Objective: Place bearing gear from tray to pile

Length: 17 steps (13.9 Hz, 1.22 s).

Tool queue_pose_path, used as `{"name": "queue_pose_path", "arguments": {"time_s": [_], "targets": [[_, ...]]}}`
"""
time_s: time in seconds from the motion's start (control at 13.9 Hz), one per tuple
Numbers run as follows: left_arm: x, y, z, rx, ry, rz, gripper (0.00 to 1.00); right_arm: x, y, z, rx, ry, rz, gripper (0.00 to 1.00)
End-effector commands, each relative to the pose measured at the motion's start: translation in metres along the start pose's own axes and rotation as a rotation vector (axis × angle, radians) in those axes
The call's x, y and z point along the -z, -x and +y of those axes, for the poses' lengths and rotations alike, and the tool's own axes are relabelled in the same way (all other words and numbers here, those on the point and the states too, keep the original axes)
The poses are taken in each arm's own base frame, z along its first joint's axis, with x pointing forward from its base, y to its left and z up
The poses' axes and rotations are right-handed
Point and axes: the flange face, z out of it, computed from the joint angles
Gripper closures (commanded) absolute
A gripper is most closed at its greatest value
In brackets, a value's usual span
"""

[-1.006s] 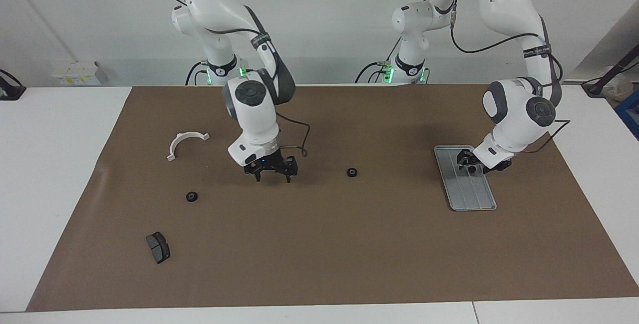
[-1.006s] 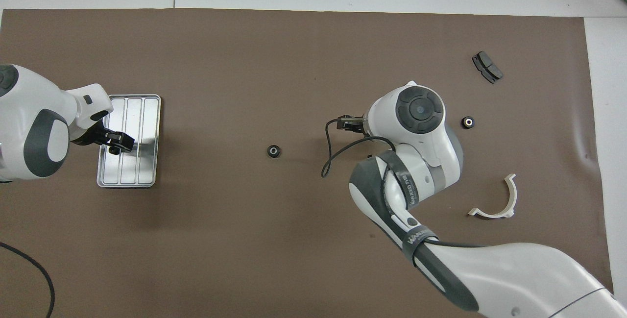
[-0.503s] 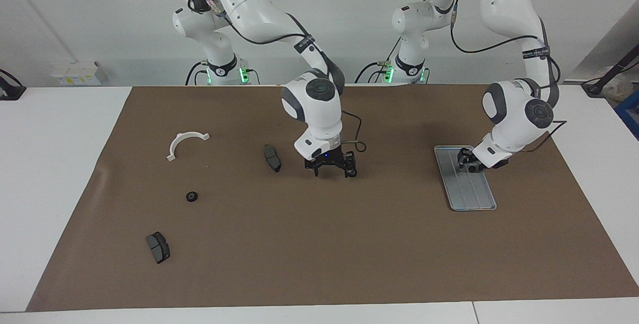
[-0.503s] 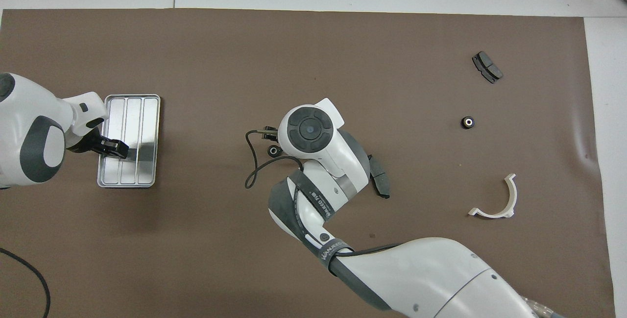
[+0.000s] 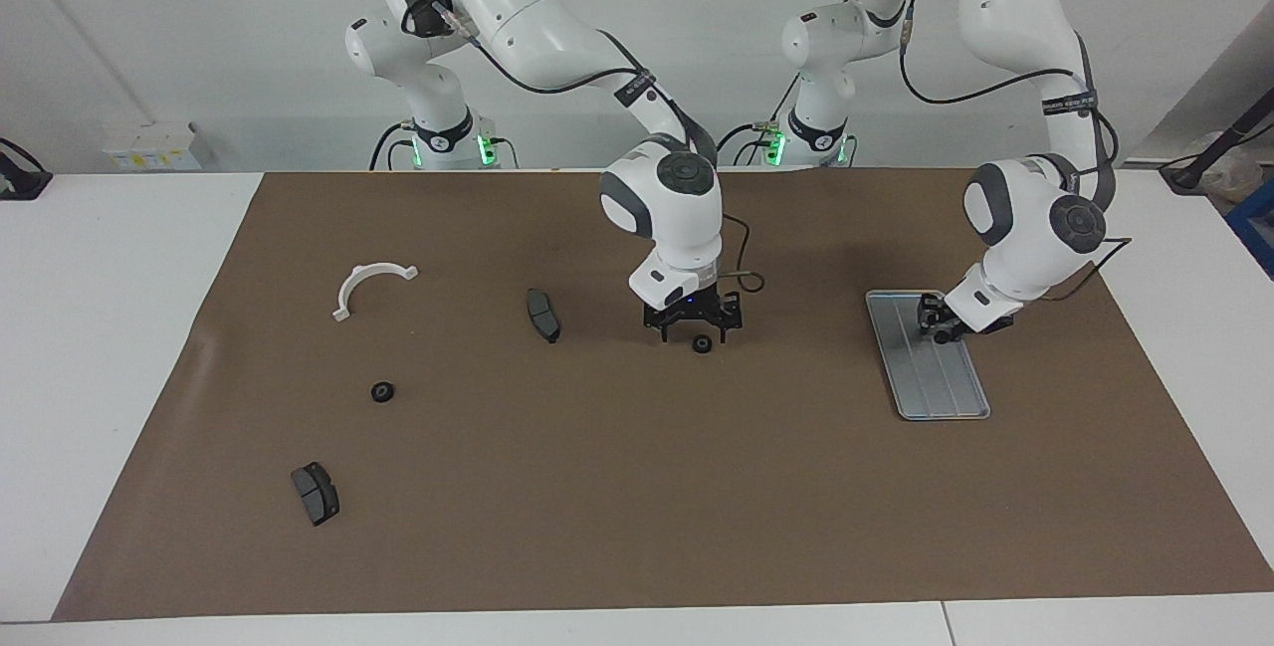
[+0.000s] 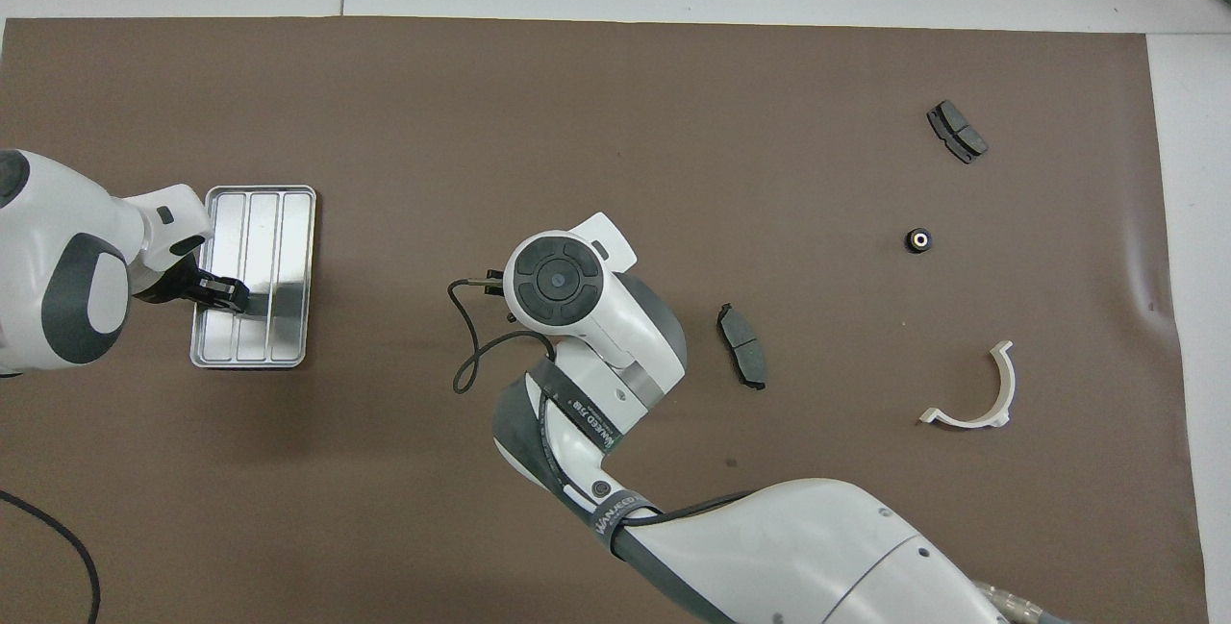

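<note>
Your right claw [image 5: 694,335], fingers apart, straddles a small black round bearing gear [image 5: 702,344]; your left claw [image 5: 934,323], grip unreadable, hangs over the ridged silver-grey metal tray [image 5: 931,379].

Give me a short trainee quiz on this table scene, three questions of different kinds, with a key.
1. True or false: the left end effector is over the tray.
2. How many brake pads lie on the mat?
3. The right end effector is lowered over: A) a brake pad, B) a bearing gear, C) the tray.

Key: 1 true; 2 two, one toward the middle and one nearer the right arm's end; 3 B.
</note>
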Motion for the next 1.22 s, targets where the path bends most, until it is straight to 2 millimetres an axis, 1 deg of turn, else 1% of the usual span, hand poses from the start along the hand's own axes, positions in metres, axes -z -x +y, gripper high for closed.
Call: {"name": "queue_pose_path", "arguments": {"time_s": [0.0,0.07,0.14,0.22,0.29,0.36,0.43,0.5,0.58,0.65,0.72,0.79,0.86,0.93,1.01,1.15], "targets": [[-0.001,0.009,0.001,-0.009,-0.001,0.023,0.61,-0.006,0.009,-0.012,0.018,0.021,0.016,0.19],[0.000,0.008,0.002,-0.010,-0.001,0.025,0.64,-0.011,0.011,-0.012,0.025,0.030,0.018,0.19],[0.000,0.008,0.002,-0.010,-0.001,0.025,0.66,-0.014,0.011,-0.011,0.025,0.034,0.017,0.23],[-0.001,0.008,0.002,-0.010,-0.001,0.025,0.70,-0.014,0.009,-0.011,0.027,0.028,0.026,0.26],[-0.001,0.008,0.002,-0.012,-0.001,0.025,0.77,-0.017,0.010,-0.011,0.032,0.032,0.027,0.26],[0.000,0.007,0.002,-0.013,-0.003,0.029,0.81,-0.019,0.011,-0.011,0.035,0.037,0.029,0.30],[-0.001,0.007,0.002,-0.013,-0.002,0.028,0.84,-0.021,0.011,-0.011,0.032,0.038,0.028,0.37],[0.000,0.007,0.002,-0.013,-0.003,0.031,0.86,-0.021,0.012,-0.011,0.035,0.040,0.030,0.48],[0.000,0.006,0.003,-0.015,-0.003,0.031,0.91,-0.021,0.011,-0.010,0.042,0.046,0.036,0.65],[0.001,0.004,0.003,-0.017,-0.005,0.033,0.92,-0.020,0.011,-0.011,0.048,0.051,0.041,0.79],[0.003,0.002,0.003,-0.018,-0.008,0.039,0.96,-0.020,0.010,-0.010,0.039,0.055,0.040,0.90],[0.010,-0.005,0.003,-0.017,-0.014,0.055,0.99,-0.020,0.009,-0.009,0.037,0.059,0.043,0.95],[0.014,-0.013,0.004,-0.021,-0.017,0.065,1.00,-0.020,0.004,-0.005,0.037,0.069,0.053,0.96],[0.020,-0.020,0.011,-0.029,-0.022,0.077,1.00,-0.020,0.003,-0.003,0.036,0.074,0.055,0.99],[0.026,-0.025,0.014,-0.030,-0.026,0.090,1.00,-0.016,0.000,0.000,0.030,0.077,0.056,1.00],[0.037,-0.038,0.041,-0.009,-0.031,0.106,1.00,-0.006,-0.010,0.014,0.001,0.099,0.052,1.00]]}}
